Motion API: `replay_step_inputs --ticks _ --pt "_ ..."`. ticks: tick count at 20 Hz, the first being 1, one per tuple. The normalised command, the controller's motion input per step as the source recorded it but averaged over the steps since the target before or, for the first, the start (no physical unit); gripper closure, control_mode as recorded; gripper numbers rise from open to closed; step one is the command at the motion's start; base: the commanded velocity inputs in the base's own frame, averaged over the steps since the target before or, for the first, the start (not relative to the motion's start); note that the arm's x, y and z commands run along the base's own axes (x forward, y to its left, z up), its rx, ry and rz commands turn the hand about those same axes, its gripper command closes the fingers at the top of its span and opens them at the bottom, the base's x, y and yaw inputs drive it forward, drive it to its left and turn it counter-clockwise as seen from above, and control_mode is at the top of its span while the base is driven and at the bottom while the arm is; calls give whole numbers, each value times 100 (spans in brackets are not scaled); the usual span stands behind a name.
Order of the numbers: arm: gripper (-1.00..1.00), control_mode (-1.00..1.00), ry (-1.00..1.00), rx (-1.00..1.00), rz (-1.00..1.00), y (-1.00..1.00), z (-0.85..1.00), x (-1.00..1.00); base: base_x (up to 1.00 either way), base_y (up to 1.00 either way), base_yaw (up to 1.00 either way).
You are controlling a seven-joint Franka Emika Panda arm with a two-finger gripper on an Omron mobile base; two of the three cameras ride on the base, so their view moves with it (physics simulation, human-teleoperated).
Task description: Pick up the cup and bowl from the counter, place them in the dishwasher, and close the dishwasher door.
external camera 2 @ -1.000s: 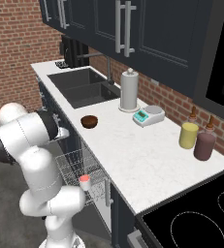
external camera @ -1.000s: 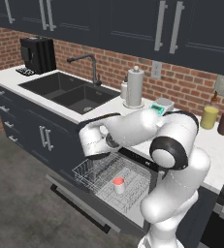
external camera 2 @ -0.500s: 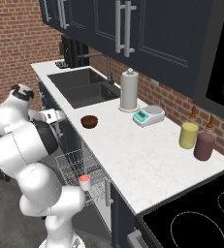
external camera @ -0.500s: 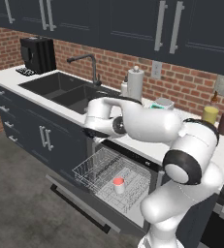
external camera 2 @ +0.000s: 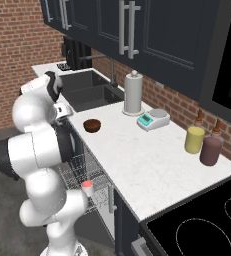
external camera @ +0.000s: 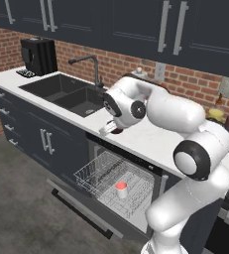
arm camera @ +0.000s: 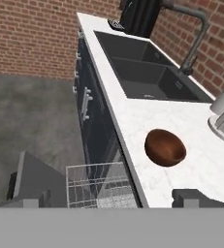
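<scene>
White arm folded forward at elbow, hand [external camera: 108, 130] angled down, fingers spread wide

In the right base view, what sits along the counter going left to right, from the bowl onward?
Bowl → paper towel roll → kitchen scale → yellow bottle → maroon bottle.
</scene>
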Motion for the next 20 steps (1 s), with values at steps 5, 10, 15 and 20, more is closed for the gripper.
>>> replay_step_inputs --ticks 5,10,15,20 --pt "-100 -100 15 0 -3 27 55 -3 0 0 0" --pt "-100 -100 27 -8 -16 14 36 2 0 0 0" --pt "-100 -100 8 -4 -34 48 32 -14 0 0 0" --pt "-100 -100 -2 7 -38 94 28 -62 0 0 0"
